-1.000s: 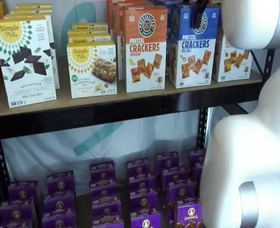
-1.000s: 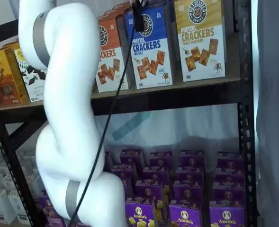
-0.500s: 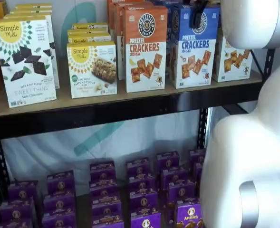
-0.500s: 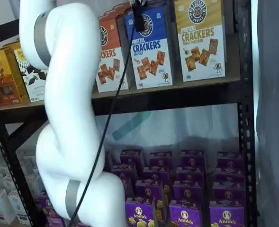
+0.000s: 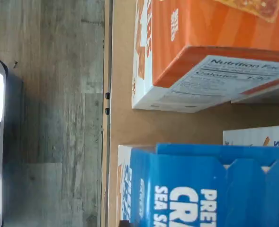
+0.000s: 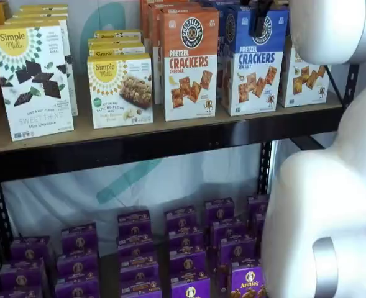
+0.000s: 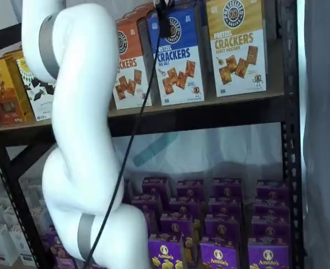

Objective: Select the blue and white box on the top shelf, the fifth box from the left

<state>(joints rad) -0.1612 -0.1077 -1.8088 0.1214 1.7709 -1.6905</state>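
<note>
The blue and white box (image 6: 254,62) stands upright on the top shelf (image 6: 139,133), between an orange-topped box (image 6: 190,62) and a yellow-topped one (image 7: 236,45). It shows in both shelf views (image 7: 179,61). My gripper (image 6: 259,22) comes down from above onto the box's top edge. One black finger lies against the upper front face and the other is hidden behind it (image 7: 163,22). The jaws are closed on the box's top. The wrist view looks straight down on the blue box's top flaps (image 5: 201,189), with the orange box (image 5: 215,28) beside it.
My white arm (image 6: 332,186) fills one side of each shelf view and hides part of the shelves (image 7: 80,140). Simple Mills boxes (image 6: 33,81) stand further along the top shelf. Several purple boxes (image 6: 189,248) fill the lower shelf. A black upright (image 7: 291,140) bounds the shelf end.
The blue and white box has shifted very slightly upward in one shelf view. The arm and the finger on the box's front have hardly moved.
</note>
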